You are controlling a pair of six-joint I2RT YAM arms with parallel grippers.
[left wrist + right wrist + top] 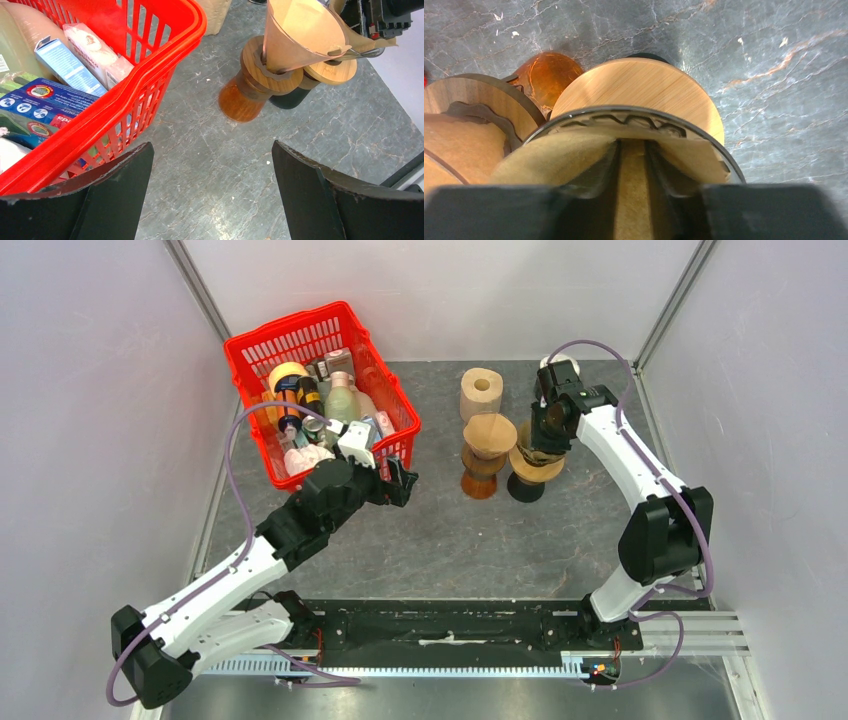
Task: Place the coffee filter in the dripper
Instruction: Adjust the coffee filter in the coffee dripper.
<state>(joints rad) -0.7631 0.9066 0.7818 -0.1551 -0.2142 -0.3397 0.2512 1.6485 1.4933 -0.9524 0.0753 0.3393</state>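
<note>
Coffee filter (549, 160), a tan paper cone, sits inside the dripper (644, 87) with the pale wooden collar, which stands on the grey worktop (450, 540) just beside a second, amber dripper (488, 435). The right hand (631, 147) reaches down into the cone, its fingers a little apart with paper showing in the gap; whether they pinch it cannot be told. The left hand (210, 150) is held well up beside the red basket (170, 50), fingers spread wide, holding nothing.
</note>
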